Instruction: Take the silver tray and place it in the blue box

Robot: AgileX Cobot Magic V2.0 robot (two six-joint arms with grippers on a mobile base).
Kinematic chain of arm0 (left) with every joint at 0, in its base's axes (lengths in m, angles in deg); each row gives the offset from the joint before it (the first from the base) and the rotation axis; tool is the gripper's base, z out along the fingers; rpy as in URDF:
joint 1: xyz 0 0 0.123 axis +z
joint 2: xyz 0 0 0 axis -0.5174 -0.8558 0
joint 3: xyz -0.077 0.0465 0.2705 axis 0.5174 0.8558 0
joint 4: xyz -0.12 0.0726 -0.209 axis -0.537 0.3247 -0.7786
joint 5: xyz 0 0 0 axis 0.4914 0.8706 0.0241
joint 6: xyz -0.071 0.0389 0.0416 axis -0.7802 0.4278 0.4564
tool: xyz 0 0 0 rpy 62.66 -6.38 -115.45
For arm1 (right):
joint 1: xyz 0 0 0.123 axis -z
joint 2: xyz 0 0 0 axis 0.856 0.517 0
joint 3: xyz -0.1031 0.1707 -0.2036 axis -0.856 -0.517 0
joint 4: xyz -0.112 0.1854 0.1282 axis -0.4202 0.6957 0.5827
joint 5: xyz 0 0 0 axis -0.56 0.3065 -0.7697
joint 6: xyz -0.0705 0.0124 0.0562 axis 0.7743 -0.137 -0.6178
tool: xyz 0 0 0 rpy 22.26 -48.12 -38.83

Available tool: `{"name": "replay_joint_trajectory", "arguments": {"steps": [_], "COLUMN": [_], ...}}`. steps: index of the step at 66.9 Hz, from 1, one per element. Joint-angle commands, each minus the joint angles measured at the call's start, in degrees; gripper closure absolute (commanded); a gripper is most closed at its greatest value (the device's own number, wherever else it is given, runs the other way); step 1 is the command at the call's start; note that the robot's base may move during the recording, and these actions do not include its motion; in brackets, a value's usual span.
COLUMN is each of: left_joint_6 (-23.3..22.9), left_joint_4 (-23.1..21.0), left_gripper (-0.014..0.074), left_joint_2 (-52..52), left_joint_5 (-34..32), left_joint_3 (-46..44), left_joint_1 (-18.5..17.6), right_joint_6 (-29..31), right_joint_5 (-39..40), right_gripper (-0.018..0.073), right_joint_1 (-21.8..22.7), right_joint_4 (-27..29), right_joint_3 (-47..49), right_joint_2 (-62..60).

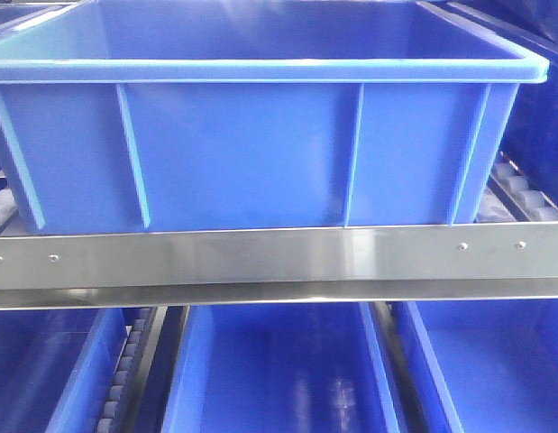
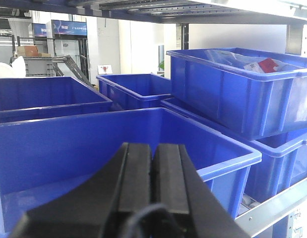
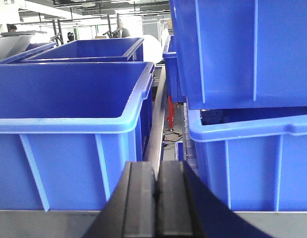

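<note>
The silver tray is out of view in every frame. A large blue box with vertical ribs and a thick rim fills the front view, standing on a shelf behind a flat steel crossbar. In the left wrist view my left gripper is shut and empty, above the open inside of a blue box. In the right wrist view my right gripper is shut and empty, level with the gap between two blue boxes: one at the left and one at the right. Neither gripper shows in the front view.
Several more blue boxes stand around: below the crossbar, stacked at the right with packets inside, and at the upper right. Roller tracks run beside the box. A shelf rail crosses the lower right.
</note>
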Motion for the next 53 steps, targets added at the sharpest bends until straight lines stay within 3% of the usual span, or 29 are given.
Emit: {"name": "replay_joint_trajectory", "arguments": {"steps": [1,53], "left_joint_6": [-0.7,-0.7], "left_joint_4": [-0.5,-0.5], "left_gripper": [0.0687,0.0688], "left_joint_2": [-0.2,-0.2], "left_joint_5": [-4.2,-4.2], "left_joint_3": [-1.6,-1.6], "left_joint_1": [-0.4,-0.4], "right_joint_6": [-0.2,0.0], "right_joint_5": [4.1,3.9], "right_gripper": [0.051,0.051], "right_joint_1": [0.4,0.4], "right_joint_4": [0.1,0.1], "right_joint_3": [1.0,1.0], "right_joint_2": [-1.1,-1.1]}}
